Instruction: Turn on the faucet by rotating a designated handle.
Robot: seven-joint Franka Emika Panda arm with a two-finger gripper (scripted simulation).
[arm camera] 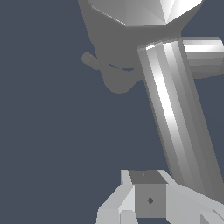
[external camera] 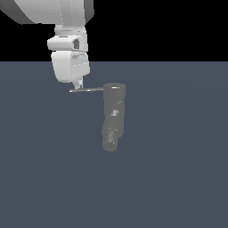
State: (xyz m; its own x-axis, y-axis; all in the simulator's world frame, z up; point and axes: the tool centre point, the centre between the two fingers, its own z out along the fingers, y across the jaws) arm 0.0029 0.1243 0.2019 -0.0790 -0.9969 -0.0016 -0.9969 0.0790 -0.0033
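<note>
The faucet (external camera: 113, 116) is a dull gray, bent cylinder standing on the floor, flat round top uppermost. Its handle (external camera: 87, 90), a thin gray rod, sticks out from the top toward the exterior view's left. My gripper (external camera: 79, 85) hangs from the white arm just above the rod's free end, fingertips touching or almost touching it. In the wrist view the handle (arm camera: 175, 118) runs as a thick bright bar from the faucet (arm camera: 144, 11) down past my gripper (arm camera: 151, 199). The fingers look pressed together, with the rod beside them, not between them.
Flat blue-gray floor (external camera: 178, 178) surrounds the faucet on all sides. The white arm (external camera: 67, 40) comes down from the upper part of the exterior view's left. No other objects show.
</note>
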